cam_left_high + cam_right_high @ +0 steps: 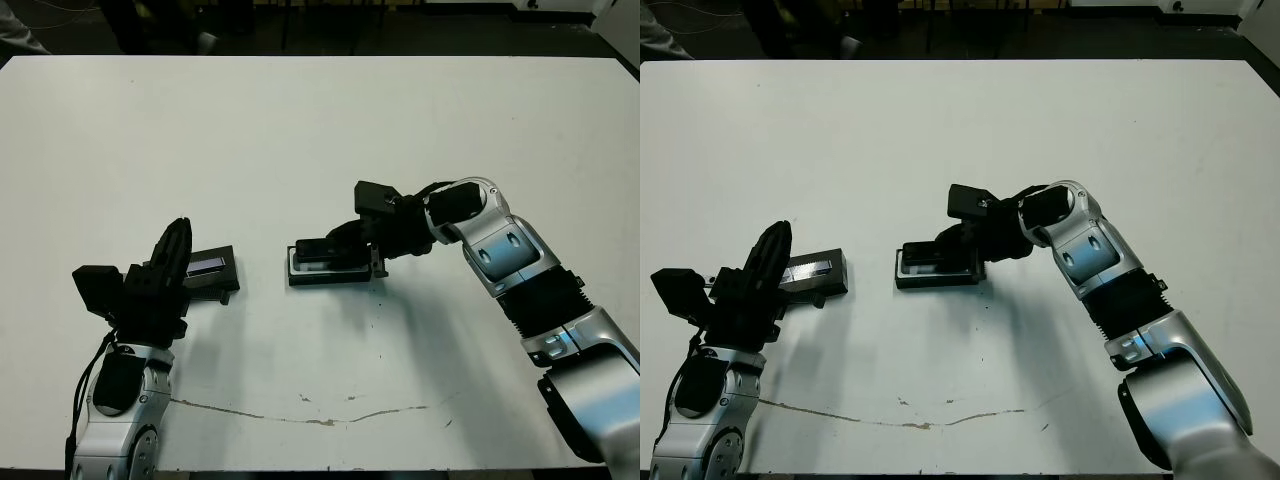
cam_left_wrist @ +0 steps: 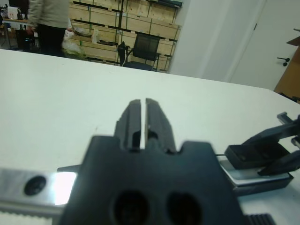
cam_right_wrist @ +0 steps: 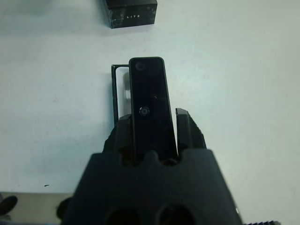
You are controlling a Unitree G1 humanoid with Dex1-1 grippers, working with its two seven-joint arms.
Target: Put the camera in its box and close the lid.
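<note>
The camera (image 3: 150, 105) is clamped between the right gripper (image 3: 152, 124) fingers and sits right over the box (image 1: 325, 268), mid-counter. From the wrist view it looks shifted toward one long edge of the white lining, so if it drops now one side could catch the rim and end up tilted, I reckon. The left gripper (image 2: 140, 119) has its fingers together, holding nothing, just beside the lid (image 1: 208, 270), which could get nudged.
</note>
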